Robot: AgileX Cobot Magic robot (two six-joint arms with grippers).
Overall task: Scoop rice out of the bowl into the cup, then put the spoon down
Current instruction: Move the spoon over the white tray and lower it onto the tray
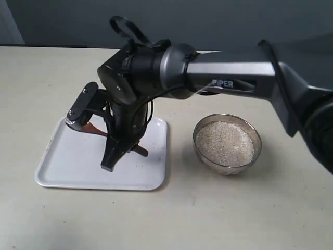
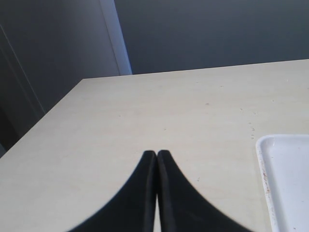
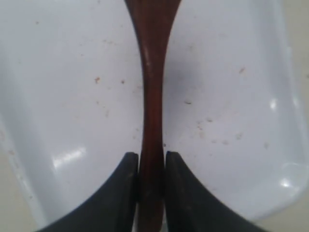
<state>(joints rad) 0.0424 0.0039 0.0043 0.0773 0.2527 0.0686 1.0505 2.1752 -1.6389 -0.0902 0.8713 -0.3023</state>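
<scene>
Right claw (image 3: 152,157) is clamped on the spoon (image 3: 152,72), one finger on each side of the slim brown handle, low over the white tray (image 3: 72,72). The handle runs straight out from the fingers across the tray floor, which is speckled with small specks. There is bare tray on both sides of the handle, and its raised rim curves round at the corners.

In the exterior view the arm (image 1: 234,78) reaches across the middle and covers most of the spoon, so only brown bits show on either side of the claw. The bowl (image 1: 257,138) sits on the table (image 1: 234,208) just beside the tray's right edge, heaped with rice (image 1: 225,143), with open table in front.

Left claw (image 2: 156,153) is pressed together, empty, over bare table near a tray corner.
</scene>
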